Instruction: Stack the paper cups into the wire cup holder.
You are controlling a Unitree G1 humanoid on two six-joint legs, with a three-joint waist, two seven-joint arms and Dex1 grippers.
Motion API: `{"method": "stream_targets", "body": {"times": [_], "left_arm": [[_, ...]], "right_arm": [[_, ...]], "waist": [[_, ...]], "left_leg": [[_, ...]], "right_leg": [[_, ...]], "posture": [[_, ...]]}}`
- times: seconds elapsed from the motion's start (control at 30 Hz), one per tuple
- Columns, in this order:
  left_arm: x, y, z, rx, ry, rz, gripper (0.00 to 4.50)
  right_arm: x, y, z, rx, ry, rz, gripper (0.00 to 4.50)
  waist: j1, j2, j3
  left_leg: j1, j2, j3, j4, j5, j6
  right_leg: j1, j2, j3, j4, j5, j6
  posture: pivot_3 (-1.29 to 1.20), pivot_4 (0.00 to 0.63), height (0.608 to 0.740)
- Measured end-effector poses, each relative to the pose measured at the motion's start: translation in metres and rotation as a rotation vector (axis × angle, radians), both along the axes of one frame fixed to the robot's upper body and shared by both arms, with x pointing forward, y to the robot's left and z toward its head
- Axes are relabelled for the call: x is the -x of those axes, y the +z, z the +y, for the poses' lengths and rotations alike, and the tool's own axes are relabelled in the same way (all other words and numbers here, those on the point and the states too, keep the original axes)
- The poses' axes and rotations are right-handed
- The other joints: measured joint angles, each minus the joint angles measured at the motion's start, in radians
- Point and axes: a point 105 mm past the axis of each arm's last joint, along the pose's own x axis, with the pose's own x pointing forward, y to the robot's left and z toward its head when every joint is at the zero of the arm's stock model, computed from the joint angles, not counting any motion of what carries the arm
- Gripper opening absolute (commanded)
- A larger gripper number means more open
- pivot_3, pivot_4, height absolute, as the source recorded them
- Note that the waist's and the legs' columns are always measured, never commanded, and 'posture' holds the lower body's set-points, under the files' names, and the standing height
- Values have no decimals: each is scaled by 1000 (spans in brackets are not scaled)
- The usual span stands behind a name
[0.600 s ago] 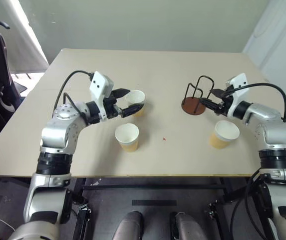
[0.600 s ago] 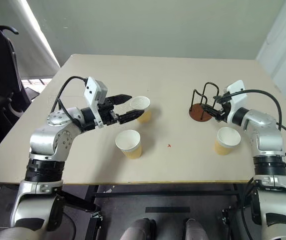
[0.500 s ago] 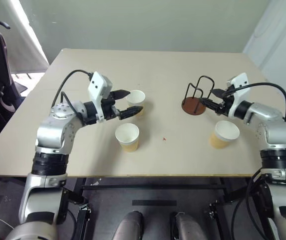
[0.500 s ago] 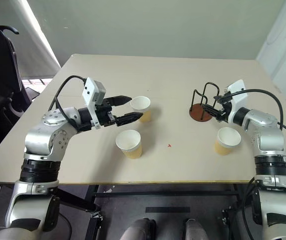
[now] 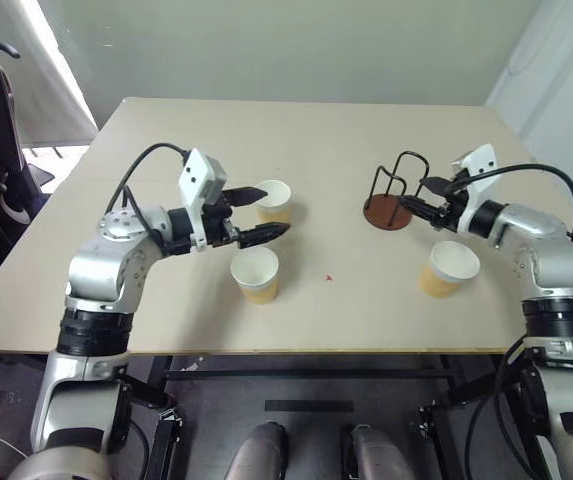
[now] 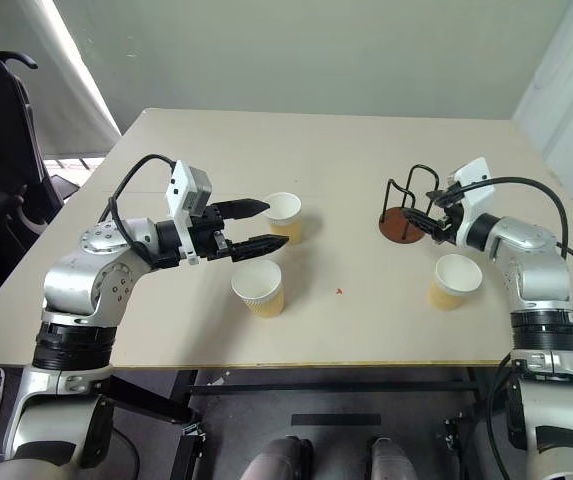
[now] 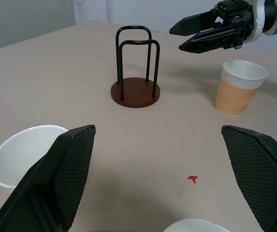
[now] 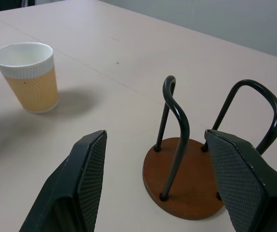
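L tool (image 5: 263,212) is hovering open, empty, beside far cup (image 5: 274,201), prob. lining up; R tool (image 5: 423,199) is gaping beside holder (image 5: 391,192), prob. to steady it.

**Both arms raised over the table, jaws apart**

Left arm: silver upper arm, elbow bent, forearm angled inward across the body. Its black two-fingered left gripper (image 5: 260,212) points level toward the robot's right, fingers spread wide (nothing between them).

Right arm: reaches forward, wrist turned inward. Its black two-fingered right gripper (image 5: 424,199) points level toward the robot's left, fingers parted, holding nothing. Black cables loop over both wrists.
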Motion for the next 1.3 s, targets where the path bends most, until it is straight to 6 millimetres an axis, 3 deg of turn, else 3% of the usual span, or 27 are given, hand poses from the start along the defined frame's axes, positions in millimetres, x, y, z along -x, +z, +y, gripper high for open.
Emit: {"method": "stream_targets", "body": {"times": [0.47,0.77,0.97,1.07,1.3], "left_arm": [[1,3,-4,6,4,-15,4473],[1,2,-4,6,6,-12,4473],[0,1,-3,6,11,-8,4473],[0,1,-3,7,17,-9,4500],[-1,1,-3,7,21,-10,4500]], "right_arm": [[-20,-13,-4,68,-73,2,3263],[-26,-12,2,70,-64,-2,3263],[-31,-1,15,57,-38,-24,3263],[-32,-3,19,58,-32,-17,2645],[-34,-6,22,57,-28,-5,24]], "waist": [[0,0,0],[-1,0,0],[-2,0,0],[-2,0,0],[-2,0,0]], "left_leg": [[0,0,0,0,0,0],[0,0,0,0,0,0],[0,0,-1,0,0,0],[0,0,-1,0,0,0],[0,0,-1,0,0,0]], "right_leg": [[0,0,0,0,0,0],[0,0,0,0,0,0],[0,0,0,0,0,0],[0,0,0,0,0,0],[0,0,0,0,0,0]], "posture": [[0,150,740],[0,150,740],[0,150,740],[0,150,740],[0,150,740]]}}
